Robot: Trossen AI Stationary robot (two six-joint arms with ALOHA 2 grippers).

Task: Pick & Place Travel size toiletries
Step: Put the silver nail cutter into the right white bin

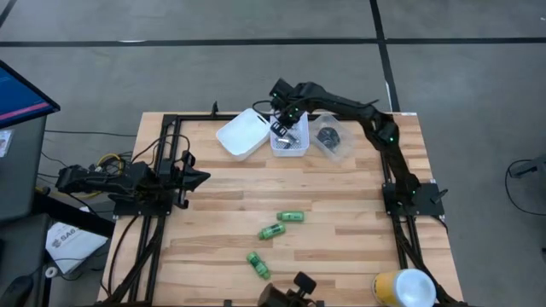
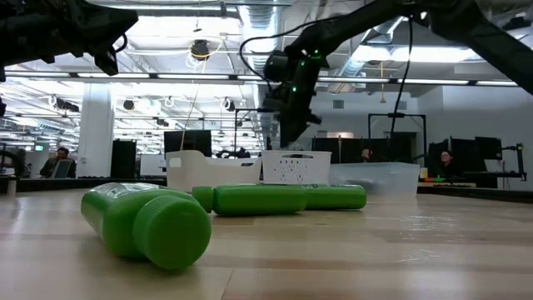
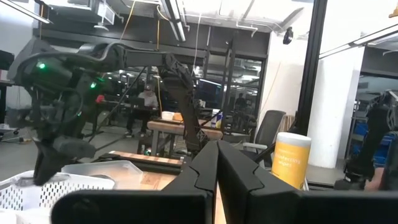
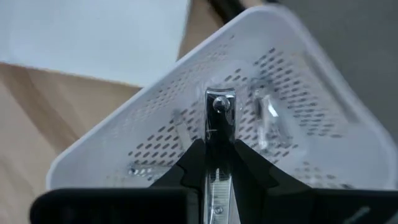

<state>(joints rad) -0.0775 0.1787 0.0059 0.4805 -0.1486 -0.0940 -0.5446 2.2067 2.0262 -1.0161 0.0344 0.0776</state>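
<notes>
Right gripper [image 1: 279,128] is hanging over the perforated white bin [image 1: 298,145] at the table's far edge, fingers nipped on a slim silvery nail clipper.

Detail: nail clipper is sticking out past the fingertips, pointing down into the bin w/ its end above the bin floor; can't tell if it's touching. A plain white bin [image 1: 243,132] is sitting just left of the perforated one, a clear tub [image 1: 331,136] just right. Three green bottles are lying on their sides on the near half of the wood table [image 1: 341,205], well apart from the bins: one [image 1: 291,217] farthest, one [image 1: 271,231] mid, one [image 1: 258,264] nearest. Left gripper [image 1: 194,179] is waiting at the table's left side, fingers pressed together, holding nothing.
</notes>
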